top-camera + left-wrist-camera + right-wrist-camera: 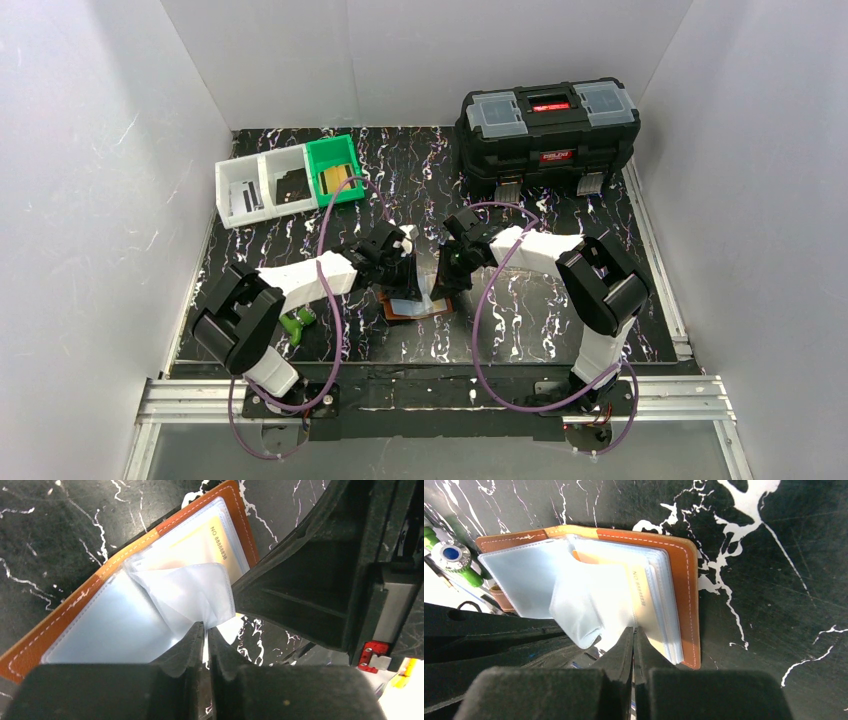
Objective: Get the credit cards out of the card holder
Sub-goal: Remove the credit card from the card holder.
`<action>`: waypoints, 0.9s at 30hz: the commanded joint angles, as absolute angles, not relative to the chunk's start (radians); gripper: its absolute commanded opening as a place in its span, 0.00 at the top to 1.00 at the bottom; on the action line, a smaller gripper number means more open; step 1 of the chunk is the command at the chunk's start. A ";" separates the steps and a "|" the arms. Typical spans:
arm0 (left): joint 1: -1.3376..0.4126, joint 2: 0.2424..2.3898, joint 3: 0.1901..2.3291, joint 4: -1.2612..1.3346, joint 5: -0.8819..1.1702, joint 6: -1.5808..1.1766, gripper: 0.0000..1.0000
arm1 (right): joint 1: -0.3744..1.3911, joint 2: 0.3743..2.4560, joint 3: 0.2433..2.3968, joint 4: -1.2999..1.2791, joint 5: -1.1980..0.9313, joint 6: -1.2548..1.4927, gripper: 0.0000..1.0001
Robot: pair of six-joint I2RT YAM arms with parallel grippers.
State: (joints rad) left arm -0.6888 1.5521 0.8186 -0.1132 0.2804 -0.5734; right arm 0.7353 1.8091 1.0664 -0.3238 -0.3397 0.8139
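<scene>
The brown leather card holder [415,305] [30,650] [685,580] lies open on the black marbled table between the two arms. Its clear pockets are fanned up. A pale yellow credit card [215,540] [644,600] with a printed number sits in one pocket on the right half. My left gripper [405,262] [206,630] is opening at the edge of a loose clear pocket [185,590] [574,610], which is still lifted. My right gripper [445,280] [634,630] is shut on the near edge of the yellow card in its pocket. Other cards are hidden under the pockets.
A big black toolbox [548,135] stands at the back right. Two white bins [265,185] and a green bin [333,168] sit at the back left. A green tool [298,322] [469,572] lies by the left arm. The right gripper's body [325,590] crowds the left wrist view.
</scene>
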 commanded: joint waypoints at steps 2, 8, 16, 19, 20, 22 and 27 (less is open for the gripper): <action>-0.685 1.481 0.880 -0.245 0.211 -0.552 0.76 | 0.735 1.810 1.085 -0.287 -0.347 0.816 0.99; -0.685 1.418 0.889 -0.339 0.128 -0.555 0.60 | 0.734 1.808 1.092 -0.286 -0.354 0.814 0.99; -0.685 1.405 0.921 -0.536 -0.094 -0.607 0.77 | 0.736 1.787 1.106 -0.291 -0.362 0.816 0.99; -0.684 1.425 0.914 -0.552 -0.121 -0.623 0.84 | 0.737 1.778 1.115 -0.294 -0.364 0.817 0.99; -0.685 1.434 0.912 -0.547 -0.117 -0.625 0.85 | 0.738 1.776 1.118 -0.297 -0.364 0.817 0.99; -0.684 1.456 0.909 -0.525 -0.106 -0.627 0.86 | 0.739 1.774 1.122 -0.301 -0.366 0.816 0.99; -0.685 1.515 0.909 -0.480 -0.069 -0.623 0.92 | 0.746 1.766 1.131 -0.306 -0.368 0.813 0.99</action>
